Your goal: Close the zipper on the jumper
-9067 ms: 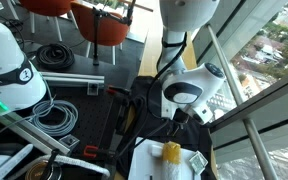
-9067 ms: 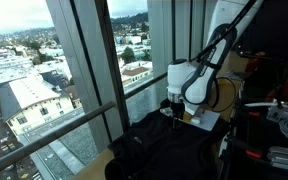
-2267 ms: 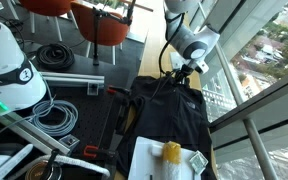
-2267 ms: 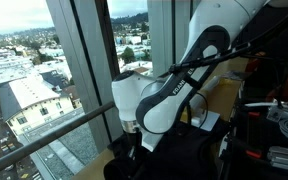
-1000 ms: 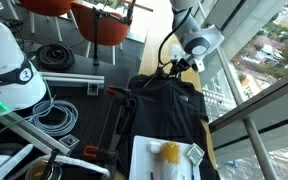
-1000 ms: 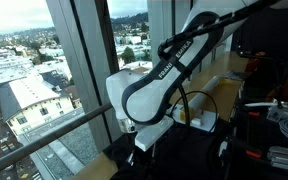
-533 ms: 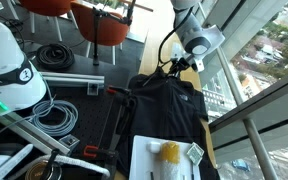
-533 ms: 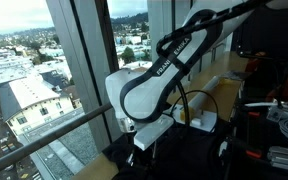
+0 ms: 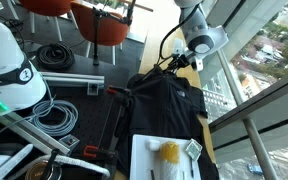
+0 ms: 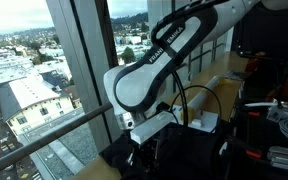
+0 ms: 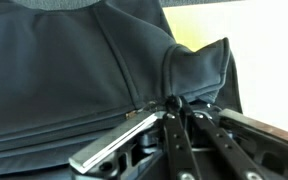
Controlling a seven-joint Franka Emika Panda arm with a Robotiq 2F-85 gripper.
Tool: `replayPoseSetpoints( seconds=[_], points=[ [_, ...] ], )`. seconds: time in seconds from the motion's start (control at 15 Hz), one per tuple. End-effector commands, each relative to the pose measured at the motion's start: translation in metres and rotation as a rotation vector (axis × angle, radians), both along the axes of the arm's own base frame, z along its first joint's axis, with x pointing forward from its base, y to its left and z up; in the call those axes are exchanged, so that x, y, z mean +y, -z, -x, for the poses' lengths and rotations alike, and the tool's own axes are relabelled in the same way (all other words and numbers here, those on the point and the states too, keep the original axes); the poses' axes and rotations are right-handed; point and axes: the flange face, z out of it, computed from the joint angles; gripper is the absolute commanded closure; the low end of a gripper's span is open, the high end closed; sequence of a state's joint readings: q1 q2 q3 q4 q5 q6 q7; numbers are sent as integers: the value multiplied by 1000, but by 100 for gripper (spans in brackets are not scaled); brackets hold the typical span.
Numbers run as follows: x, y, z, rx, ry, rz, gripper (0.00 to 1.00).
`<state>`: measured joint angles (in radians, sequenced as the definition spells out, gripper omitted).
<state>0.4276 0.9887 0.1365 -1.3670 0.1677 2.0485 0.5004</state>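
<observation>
The black jumper (image 9: 169, 105) lies spread on the table, its collar at the far end by the window. In the wrist view the jumper (image 11: 74, 55) fills the left and middle of the frame, and the zipper (image 11: 134, 113) shows as a thin seam running from the left to my fingertips. My gripper (image 11: 174, 103) is shut, with the small dark zipper pull pinched between its tips just below the raised collar (image 11: 199, 65). In both exterior views the gripper (image 9: 181, 66) (image 10: 134, 150) sits at the jumper's collar end, and the fabric there is pulled up a little.
A white tray (image 9: 144, 160) holding a yellow object (image 9: 170, 152) lies on the jumper's near end. Window glass and a railing (image 9: 246, 100) run close beside the arm. Cables (image 9: 54, 118), a black stand and red chairs (image 9: 102, 22) crowd the opposite side.
The gripper has moved a long way to the collar end and closed on the zipper pull, and the fabric near the collar has lifted slightly.
</observation>
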Motion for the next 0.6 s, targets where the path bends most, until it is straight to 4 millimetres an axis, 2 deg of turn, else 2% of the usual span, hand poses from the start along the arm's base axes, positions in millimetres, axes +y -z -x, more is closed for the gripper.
replayPoseSetpoints(
  seconds=[0.0, 0.53],
  points=[
    [14, -16, 5, 65, 43, -63, 98],
    [22, -18, 5, 85, 72, -183, 98]
  ],
)
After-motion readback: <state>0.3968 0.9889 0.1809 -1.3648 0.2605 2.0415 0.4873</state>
